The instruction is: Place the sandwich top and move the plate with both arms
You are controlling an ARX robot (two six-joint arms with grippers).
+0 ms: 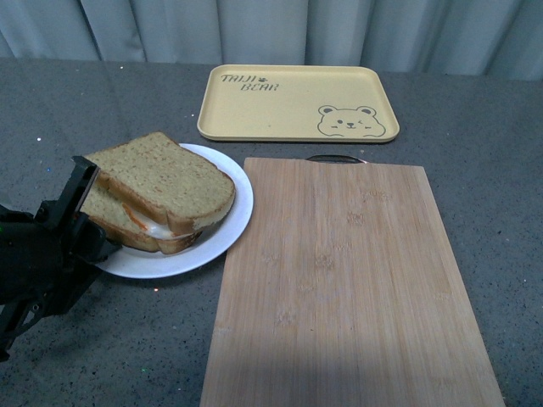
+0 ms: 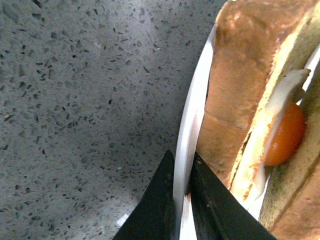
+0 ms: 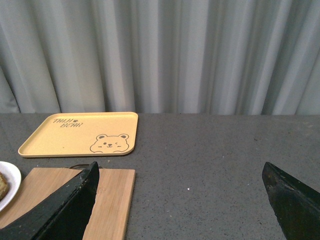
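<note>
The sandwich top (image 1: pixel 161 176), a brownish-green bread slice, lies on the egg slice, both on the round white plate (image 1: pixel 231 222) at the left of the table. My left gripper (image 1: pixel 83 222) is shut on the plate's near-left rim. In the left wrist view its fingers (image 2: pixel 161 200) pinch the white rim of the plate (image 2: pixel 192 115), with the bread (image 2: pixel 235 85) and an orange yolk (image 2: pixel 285 132) beside them. My right gripper (image 3: pixel 180 200) is open and empty above the grey table, far right of the plate (image 3: pixel 11 180). The right arm does not show in the front view.
A bamboo cutting board (image 1: pixel 348 288) lies right of the plate, touching or just under its rim. A yellow bear tray (image 1: pixel 297 102) sits behind it; both also show in the right wrist view, board (image 3: pixel 112 200) and tray (image 3: pixel 80 132). Grey curtains (image 3: pixel 165 55) close the back.
</note>
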